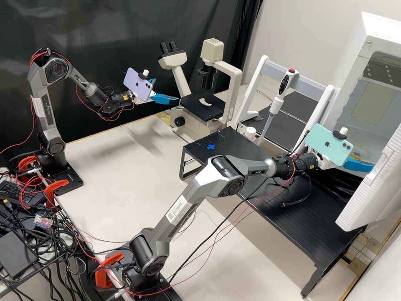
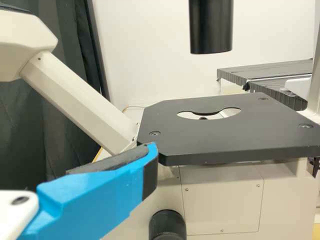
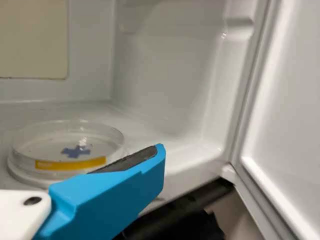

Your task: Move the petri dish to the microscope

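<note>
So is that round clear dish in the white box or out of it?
In: the petri dish sits on the floor of the white box, whose door stands open.

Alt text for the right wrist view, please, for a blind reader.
A clear petri dish marked with a blue cross and yellow strip sits inside a white cabinet, its door open. A blue gripper finger shows in the foreground.

And in the high view, a black curtain (image 1: pixel 104 25) drapes the upper left, a pipette (image 1: pixel 276 105) leans slightly at upper right, a white-capped container (image 1: pixel 250 133) near its tip, cables (image 1: pixel 52 261) tangling lower left!
</note>
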### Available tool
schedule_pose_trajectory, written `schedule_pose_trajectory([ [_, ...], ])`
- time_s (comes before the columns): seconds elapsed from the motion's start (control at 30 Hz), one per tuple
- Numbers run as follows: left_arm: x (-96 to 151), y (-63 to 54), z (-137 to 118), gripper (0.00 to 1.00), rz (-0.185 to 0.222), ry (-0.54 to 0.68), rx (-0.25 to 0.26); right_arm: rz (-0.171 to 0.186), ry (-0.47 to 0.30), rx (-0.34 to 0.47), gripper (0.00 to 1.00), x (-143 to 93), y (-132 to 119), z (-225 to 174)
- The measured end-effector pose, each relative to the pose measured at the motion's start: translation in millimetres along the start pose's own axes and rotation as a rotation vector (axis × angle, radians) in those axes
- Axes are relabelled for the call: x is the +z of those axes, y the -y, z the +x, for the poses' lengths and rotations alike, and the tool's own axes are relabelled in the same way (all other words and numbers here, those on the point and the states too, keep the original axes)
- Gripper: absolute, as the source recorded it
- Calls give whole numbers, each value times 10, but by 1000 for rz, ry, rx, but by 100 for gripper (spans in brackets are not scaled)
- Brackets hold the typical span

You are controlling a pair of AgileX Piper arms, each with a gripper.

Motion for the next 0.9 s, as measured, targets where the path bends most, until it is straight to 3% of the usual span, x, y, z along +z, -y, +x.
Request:
schedule_pose_trajectory([
  [0.37, 0, 0, 0, 100, 0, 0, 0, 17, -26, -5, 100, 34, 51, 106],
  [0.77, 0, 0, 0, 100, 0, 0, 0, 136, -90, -77, 100, 239, -89, 139],
  [0.9, 0, 0, 0, 100, 0, 0, 0, 132, -103, -104, 100, 257, -159, 110],
])
